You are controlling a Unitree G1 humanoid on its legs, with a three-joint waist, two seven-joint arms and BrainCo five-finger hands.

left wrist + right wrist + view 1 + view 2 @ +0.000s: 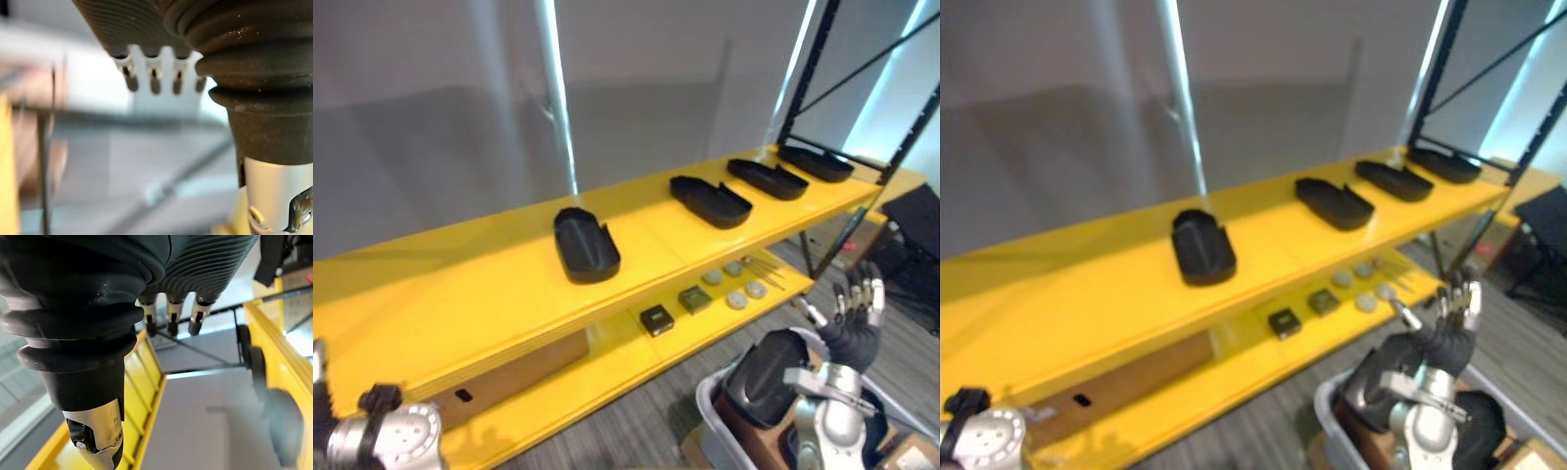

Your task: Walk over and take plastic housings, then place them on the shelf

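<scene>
the left hand (pixel 154 83) hangs low by the near left end of the shelf (pixel 460 294), its fingers straight, loosely apart, with nothing in them. that close to the yellow edge, a swing of the arm while stepping could knock the board.

on the top board four black shells lie in a row: the first housing (pixel 586 245), the second housing (pixel 710 201), the third housing (pixel 767 178) and the fourth housing (pixel 815 163). free room is mostly left of the first one and in the gap between first and second. a new piece set down carelessly could shove a neighbour toward the front lip.

on the lower board the small square parts (pixel 657 319) and grey discs (pixel 737 299) sit near the edge, and a low reach could easily sweep them off.

further right a grey bin (pixel 705 401) holds the binned housings (pixel 766 377). the right hand (pixel 857 333) is raised above it, its fingers (pixel 865 294) straight and spread, empty. the pick looks not yet made. those shells seem smooth and rounded, so a shallow pinch could slip. lifting one could also drag on its neighbours or catch the bin's rim.
</scene>
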